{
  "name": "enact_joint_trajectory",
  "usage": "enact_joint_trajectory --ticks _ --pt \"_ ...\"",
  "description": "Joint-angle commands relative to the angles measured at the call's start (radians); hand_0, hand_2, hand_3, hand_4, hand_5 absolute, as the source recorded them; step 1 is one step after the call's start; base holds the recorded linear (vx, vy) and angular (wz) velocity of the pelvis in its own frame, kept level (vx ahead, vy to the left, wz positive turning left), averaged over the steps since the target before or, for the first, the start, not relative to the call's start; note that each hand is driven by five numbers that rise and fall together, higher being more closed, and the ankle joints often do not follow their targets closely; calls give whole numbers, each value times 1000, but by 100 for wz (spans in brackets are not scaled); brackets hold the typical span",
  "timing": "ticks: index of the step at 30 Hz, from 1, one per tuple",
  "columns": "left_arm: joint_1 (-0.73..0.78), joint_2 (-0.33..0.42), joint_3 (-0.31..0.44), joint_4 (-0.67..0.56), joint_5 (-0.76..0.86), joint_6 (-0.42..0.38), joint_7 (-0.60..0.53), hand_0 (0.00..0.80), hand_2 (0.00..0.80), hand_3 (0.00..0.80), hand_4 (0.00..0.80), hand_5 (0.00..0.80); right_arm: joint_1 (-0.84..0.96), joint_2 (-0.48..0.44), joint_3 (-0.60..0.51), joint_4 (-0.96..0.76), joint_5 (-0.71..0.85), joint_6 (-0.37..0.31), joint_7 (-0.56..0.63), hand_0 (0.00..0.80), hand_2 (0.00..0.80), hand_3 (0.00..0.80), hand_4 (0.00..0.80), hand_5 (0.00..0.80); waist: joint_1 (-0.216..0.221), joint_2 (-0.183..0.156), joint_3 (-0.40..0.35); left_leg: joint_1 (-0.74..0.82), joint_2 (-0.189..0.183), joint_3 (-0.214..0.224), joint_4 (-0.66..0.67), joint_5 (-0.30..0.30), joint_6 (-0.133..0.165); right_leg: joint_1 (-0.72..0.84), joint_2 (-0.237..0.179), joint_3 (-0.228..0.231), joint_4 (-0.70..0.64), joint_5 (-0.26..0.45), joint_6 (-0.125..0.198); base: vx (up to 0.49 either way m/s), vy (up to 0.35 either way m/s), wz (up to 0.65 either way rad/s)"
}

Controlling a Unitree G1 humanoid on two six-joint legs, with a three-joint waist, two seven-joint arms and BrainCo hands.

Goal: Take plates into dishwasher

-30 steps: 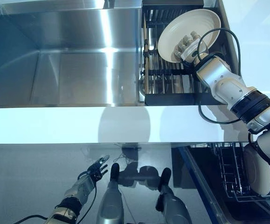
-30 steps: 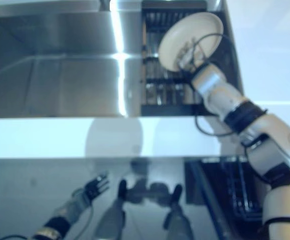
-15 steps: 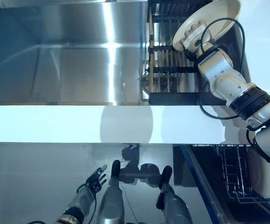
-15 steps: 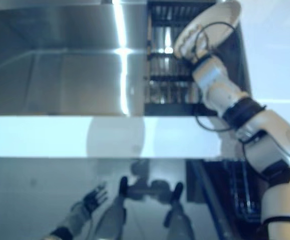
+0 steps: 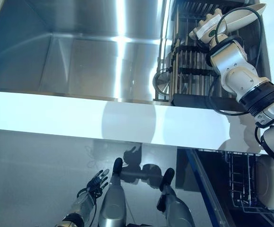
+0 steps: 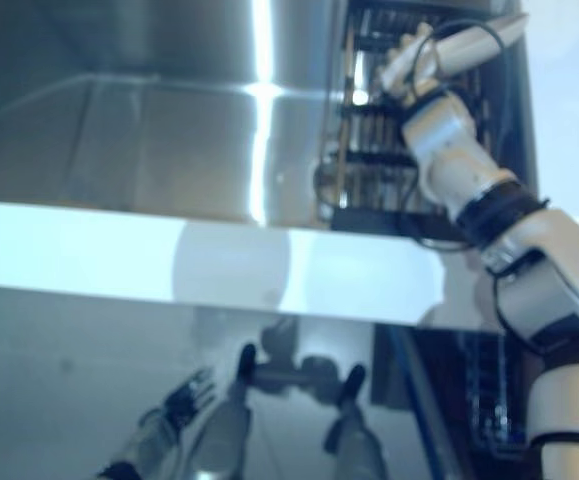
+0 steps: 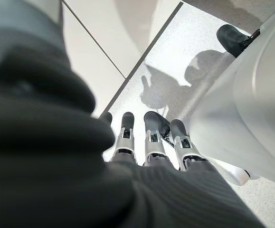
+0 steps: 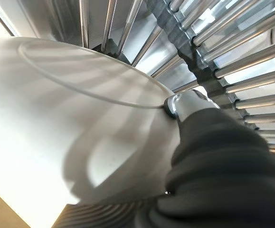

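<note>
My right hand [image 5: 206, 28] is shut on a white plate [image 5: 244, 13] and holds it tilted, nearly edge-on, over the black dish rack [image 5: 193, 71] at the right of the sink. In the right wrist view the thumb [image 8: 188, 102] presses on the plate's face [image 8: 66, 118], with the rack's metal rods [image 8: 232, 47] behind. Another white plate [image 5: 267, 182] stands in the dishwasher's wire rack [image 5: 238, 182] at the lower right. My left hand [image 5: 95, 180] hangs low over the floor, open and empty, and its fingers [image 7: 151, 137] are straight in its wrist view.
A deep steel sink [image 5: 80, 52] fills the upper left. A white counter edge [image 5: 103, 123] runs across the middle. A round metal drain lies in the sink floor by the rack's near left corner. The dishwasher door's blue edge [image 5: 203, 184] runs beside the wire rack.
The camera has shifted. My right hand has closed on the plate, which now shows nearly edge-on instead of face-on. The left hand has stayed low and open.
</note>
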Motion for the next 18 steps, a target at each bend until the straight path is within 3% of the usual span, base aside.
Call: enact_joint_trajectory --ticks 1,10,18 --pt "6 19 -34 10 55 -19 -19 0 0 0 0 0 -113 -63 59 14 81 29 -57 800 800 800 800 800 -12 -56 -43 -19 -72 35 -14 6 70 15 -19 12 -2 2 48 0 0 0" --pt "20 24 -12 26 85 -18 -6 0 0 0 0 0 -146 -103 33 -32 264 12 -117 800 800 800 800 800 -33 -84 -101 27 -66 50 -14 -14 70 55 -12 32 -2 -12 50 25 -10 -2" --pt "49 19 21 52 133 -19 -1 0 0 0 0 0 -156 -145 -19 -103 557 6 -165 800 800 800 800 800 -64 -112 -186 99 -54 69 -14 -40 67 110 -6 64 -2 -30 49 64 -18 -13"
